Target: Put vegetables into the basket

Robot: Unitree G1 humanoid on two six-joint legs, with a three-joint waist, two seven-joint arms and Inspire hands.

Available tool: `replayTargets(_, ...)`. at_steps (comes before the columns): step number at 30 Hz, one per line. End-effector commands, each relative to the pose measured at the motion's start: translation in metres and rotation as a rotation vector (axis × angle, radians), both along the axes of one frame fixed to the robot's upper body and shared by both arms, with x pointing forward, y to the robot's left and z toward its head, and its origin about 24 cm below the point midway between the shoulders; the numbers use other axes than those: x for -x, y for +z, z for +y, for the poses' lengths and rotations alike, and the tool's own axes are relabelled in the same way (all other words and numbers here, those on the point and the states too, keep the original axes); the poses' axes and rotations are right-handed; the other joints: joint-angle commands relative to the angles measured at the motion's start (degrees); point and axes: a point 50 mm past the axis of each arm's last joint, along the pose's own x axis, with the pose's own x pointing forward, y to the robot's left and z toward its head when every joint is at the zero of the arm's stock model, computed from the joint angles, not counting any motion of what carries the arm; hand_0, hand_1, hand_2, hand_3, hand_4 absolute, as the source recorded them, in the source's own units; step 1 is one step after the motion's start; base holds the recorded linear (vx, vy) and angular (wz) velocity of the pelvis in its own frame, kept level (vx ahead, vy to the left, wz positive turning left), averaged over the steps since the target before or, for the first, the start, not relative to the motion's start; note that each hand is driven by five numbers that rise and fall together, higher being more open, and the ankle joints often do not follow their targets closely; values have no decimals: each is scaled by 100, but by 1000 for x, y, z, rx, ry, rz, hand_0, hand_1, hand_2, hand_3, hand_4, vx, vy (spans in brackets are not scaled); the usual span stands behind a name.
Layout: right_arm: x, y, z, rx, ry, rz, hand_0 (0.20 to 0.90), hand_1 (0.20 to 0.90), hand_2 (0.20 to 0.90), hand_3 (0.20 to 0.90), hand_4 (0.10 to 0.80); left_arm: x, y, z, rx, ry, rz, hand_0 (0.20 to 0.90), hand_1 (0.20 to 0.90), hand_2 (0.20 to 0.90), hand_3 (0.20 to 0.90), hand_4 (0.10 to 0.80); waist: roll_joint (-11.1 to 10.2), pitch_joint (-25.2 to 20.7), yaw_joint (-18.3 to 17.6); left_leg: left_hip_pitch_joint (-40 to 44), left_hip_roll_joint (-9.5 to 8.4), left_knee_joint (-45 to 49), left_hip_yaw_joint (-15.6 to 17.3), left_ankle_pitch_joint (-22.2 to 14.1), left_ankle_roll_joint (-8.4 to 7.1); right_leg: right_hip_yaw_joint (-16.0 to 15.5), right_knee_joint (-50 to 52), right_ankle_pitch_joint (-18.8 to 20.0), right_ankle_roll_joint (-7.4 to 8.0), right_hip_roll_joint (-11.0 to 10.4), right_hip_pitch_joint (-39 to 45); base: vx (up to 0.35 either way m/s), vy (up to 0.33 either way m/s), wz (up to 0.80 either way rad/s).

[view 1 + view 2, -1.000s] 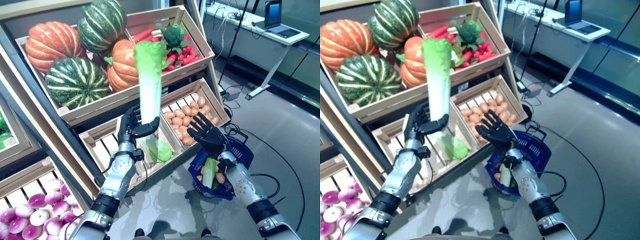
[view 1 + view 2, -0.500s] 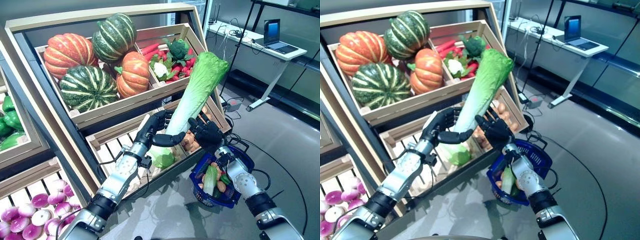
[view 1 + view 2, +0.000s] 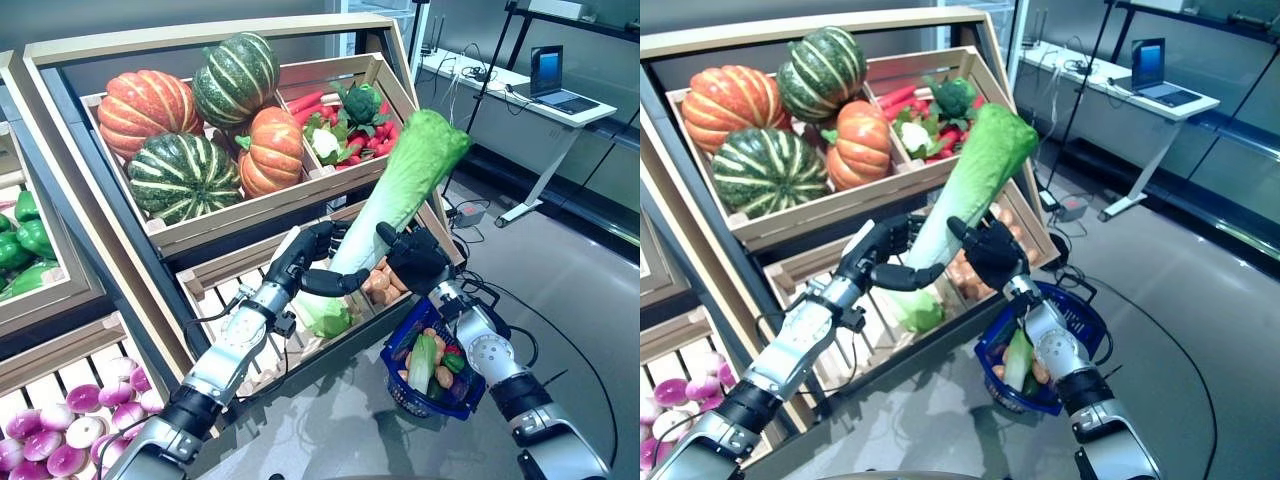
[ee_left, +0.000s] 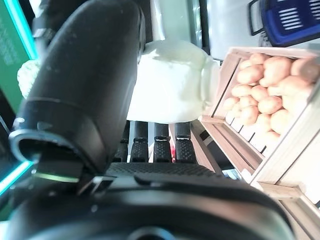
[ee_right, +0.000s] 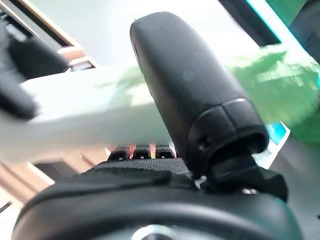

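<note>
My left robot hand (image 3: 312, 262) is curled round the white bottom end of the big cabbage (image 3: 400, 185), and my right robot hand (image 3: 415, 262) rests open against the stalk just above it. The blue basket (image 3: 468, 385) hangs under my right arm and is already full of veggies. The cabbage is in the air in front of the potato crate (image 3: 1018, 237). I think it could slip or tip the basket, because it is long and top-heavy. Its long side leans, green top up toward the right, white end down.

both eye views look down from the head at the same shelf (image 3: 120, 250) – wrist views sit super close.
</note>
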Motion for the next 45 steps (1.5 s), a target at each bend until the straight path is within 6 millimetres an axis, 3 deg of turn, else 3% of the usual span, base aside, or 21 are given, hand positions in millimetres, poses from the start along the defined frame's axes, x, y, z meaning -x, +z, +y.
replayTargets(1, -25, 95, -14, -128, -56, -388, 900, 900, 900, 900, 800, -14, 56, -22, 0, -130, -263, 300, 300, 300, 300, 400, 28, -403, 118, -4, -254, 7, -118, -591, 218, 54, 60, -263, -268, 95, 113, 0, 0, 0)
replayTargets(15, -36, 130, -30, -101, -132, -472, 900, 900, 900, 900, 800, -8, 43, -32, -95, -223, -250, 300, 300, 300, 300, 400, -4, -431, 133, -47, -257, 7, -134, -587, 218, 123, 50, -253, -254, 100, 77, 0, 0, 0)
replayTargets(16, -36, 130, -31, -101, -139, -471, 858, 858, 858, 858, 772, -7, 43, -32, -96, -224, -249, 300, 300, 300, 300, 400, -4, -431, 135, -48, -256, 7, -134, -585, 217, 121, 49, -252, -252, 99, 77, 0, 0, 0)
replayTargets(17, -37, 130, -33, -109, -150, -472, 672, 672, 672, 672, 648, -7, 42, -32, -100, -224, -250, 300, 300, 300, 300, 400, -2, -434, 139, -47, -257, 7, -136, -584, 216, 122, 47, -251, -250, 97, 81, 0, 0, 0)
replayTargets(18, -37, 130, -36, -129, -161, -473, 300, 300, 300, 300, 400, -7, 41, -32, -102, -224, -246, 300, 300, 300, 300, 400, 3, -439, 147, -52, -260, 7, -146, -585, 216, 121, 45, -252, -248, 97, 82, 0, 0, 0)
replayTargets(38, -37, 128, -40, -152, -190, -468, 300, 300, 300, 300, 400, -12, 31, -23, -97, -146, -196, 300, 300, 300, 300, 400, -5, -434, 136, -84, -226, 7, -156, -569, 193, 143, 26, -231, -248, 102, 59, 0, 0, 0)
replayTargets(39, -37, 126, -40, -151, -193, -464, 300, 300, 300, 300, 400, -13, 29, -21, -100, -132, -185, 371, 371, 371, 371, 447, -4, -430, 130, -88, -220, 7, -144, -563, 192, 148, 24, -228, -250, 105, 52, 0, 0, 0)
replayTargets(40, -37, 126, -41, -150, -194, -463, 300, 300, 300, 300, 400, -13, 28, -20, -100, -125, -178, 599, 599, 599, 599, 599, -3, -429, 127, -89, -217, 7, -138, -560, 189, 150, 23, -227, -250, 106, 49, 0, 0, 0)
replayTargets(41, -37, 125, -42, -151, -198, -459, 300, 300, 300, 300, 400, -13, 25, -18, -102, -115, -161, 900, 900, 900, 900, 800, -5, -425, 121, -93, -212, 7, -127, -557, 185, 156, 20, -222, -247, 111, 40, 0, 0, 0)
replayTargets(45, -36, 122, -46, -143, -215, -447, 300, 300, 300, 300, 400, -15, 21, -13, -112, -71, -141, 900, 900, 900, 900, 800, -6, -419, 108, -100, -194, 7, -105, -545, 180, 172, 14, -209, -245, 118, 21, 0, 0, 0)
